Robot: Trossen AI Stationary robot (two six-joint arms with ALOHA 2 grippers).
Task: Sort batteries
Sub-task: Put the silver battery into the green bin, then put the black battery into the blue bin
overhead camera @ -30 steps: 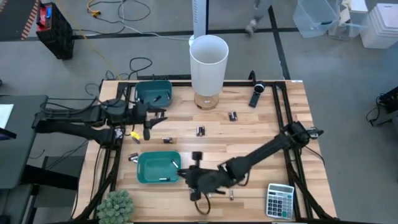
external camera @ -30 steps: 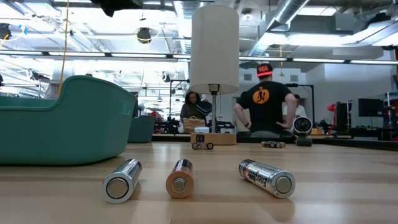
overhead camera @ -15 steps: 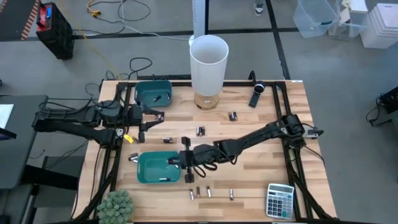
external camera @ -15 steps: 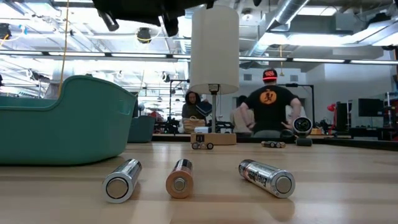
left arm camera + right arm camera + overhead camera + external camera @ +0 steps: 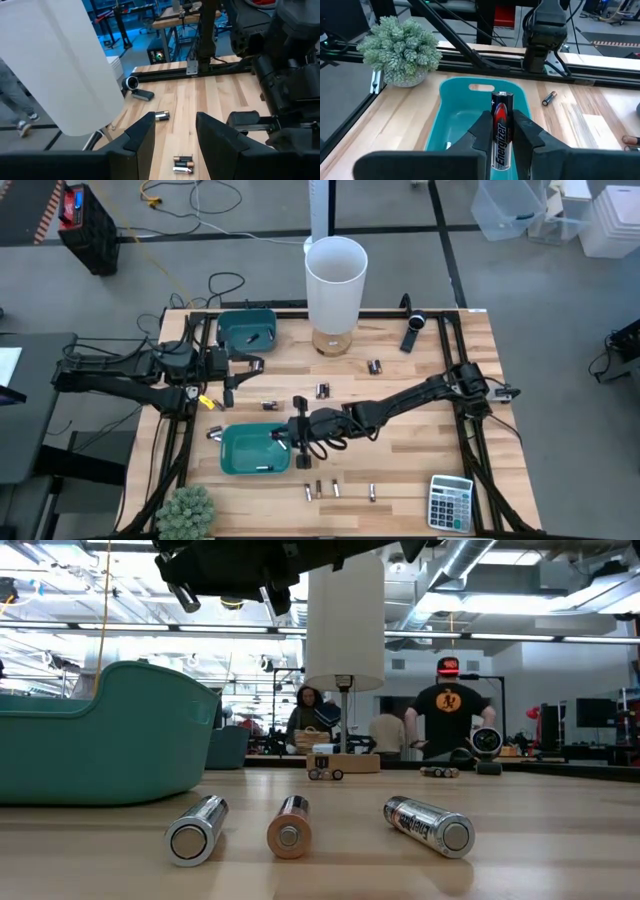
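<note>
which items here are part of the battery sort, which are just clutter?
Job:
- black battery in the right claw, over the near teal bin
- loose batteries on the table
- far teal bin

Clutter:
- white lamp
- calculator
- potted plant
- black device

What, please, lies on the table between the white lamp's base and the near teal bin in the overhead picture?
In the high view, some batteries: one pair just below the lamp's base, and one nearer the bin.
</note>
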